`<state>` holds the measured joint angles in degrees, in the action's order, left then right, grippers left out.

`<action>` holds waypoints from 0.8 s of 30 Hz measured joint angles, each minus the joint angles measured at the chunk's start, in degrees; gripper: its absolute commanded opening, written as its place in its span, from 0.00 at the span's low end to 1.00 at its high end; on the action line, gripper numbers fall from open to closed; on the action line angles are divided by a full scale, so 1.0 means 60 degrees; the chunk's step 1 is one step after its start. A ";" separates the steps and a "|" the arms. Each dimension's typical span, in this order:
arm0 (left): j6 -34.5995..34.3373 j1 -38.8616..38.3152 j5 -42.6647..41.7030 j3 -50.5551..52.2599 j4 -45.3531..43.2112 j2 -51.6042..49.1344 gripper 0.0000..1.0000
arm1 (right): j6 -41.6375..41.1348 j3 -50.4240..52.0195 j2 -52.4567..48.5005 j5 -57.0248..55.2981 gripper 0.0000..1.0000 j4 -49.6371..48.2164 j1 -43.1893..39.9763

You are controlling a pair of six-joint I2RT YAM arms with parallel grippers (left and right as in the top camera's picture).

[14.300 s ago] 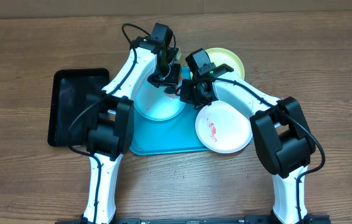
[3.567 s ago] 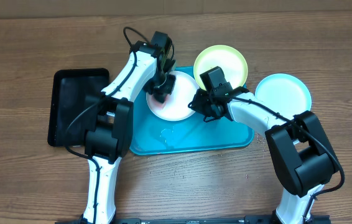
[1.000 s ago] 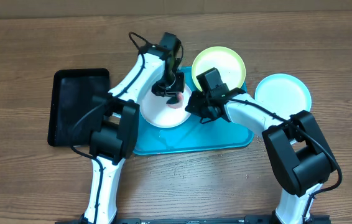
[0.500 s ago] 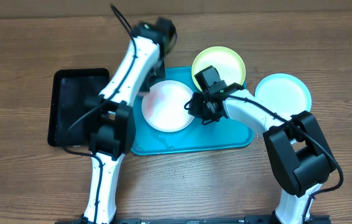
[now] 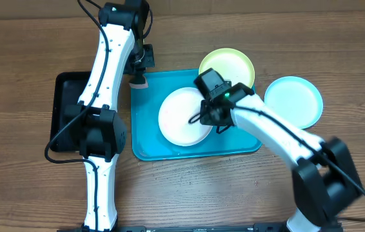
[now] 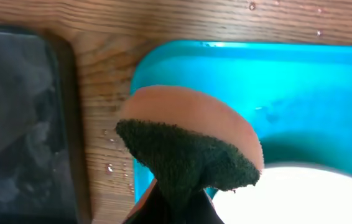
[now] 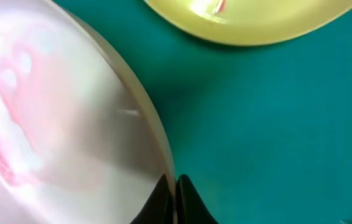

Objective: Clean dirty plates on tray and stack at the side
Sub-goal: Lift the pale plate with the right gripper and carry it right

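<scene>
The white plate [image 5: 180, 119] is held up over the turquoise tray [image 5: 147, 138], tilted, with pink smears in the right wrist view [image 7: 58, 118]. My right gripper [image 5: 203, 118] is shut on its right rim, which shows in the right wrist view [image 7: 175, 199]. The yellow-green plate [image 5: 229, 64] sits at the tray's far right corner with a red smear [image 7: 216, 6]. The light blue plate [image 5: 293, 102] lies on the table to the right. My left gripper [image 5: 139, 71] is shut on a sponge [image 5: 138, 82] over the tray's far left corner. The sponge is pink with a dark green pad [image 6: 188, 149].
A black tray [image 5: 73, 109] lies left of the turquoise tray and also shows in the left wrist view [image 6: 14, 124]. Water drops sit on the wood between them [image 6: 111, 168]. The wooden table [image 5: 337, 51] surrounds everything.
My left arm has pulled the sponge off the white plate, back and left to the tray's far left corner. My right gripper has drawn the white plate a little right and toward the front.
</scene>
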<state>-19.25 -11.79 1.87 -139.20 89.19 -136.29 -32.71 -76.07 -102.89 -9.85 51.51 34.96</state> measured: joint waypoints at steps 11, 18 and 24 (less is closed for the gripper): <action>0.0029 -0.0098 -0.0178 0.0022 -0.0069 0.0000 0.04 | 0.0219 0.0000 0.1596 -0.5533 0.04 0.1144 0.2608; 0.0033 -0.0098 -0.0186 0.0025 -0.0109 0.0000 0.04 | 0.0240 0.0000 0.1596 -0.8859 0.04 0.1359 0.3687; 0.0033 -0.0098 -0.0208 0.0025 -0.0109 0.0000 0.04 | 0.0244 0.0000 0.1596 -1.1264 0.04 0.1300 0.4382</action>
<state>-19.05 -12.38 0.62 -139.04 88.53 -136.29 -31.24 -76.07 -93.32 -77.43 59.31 61.25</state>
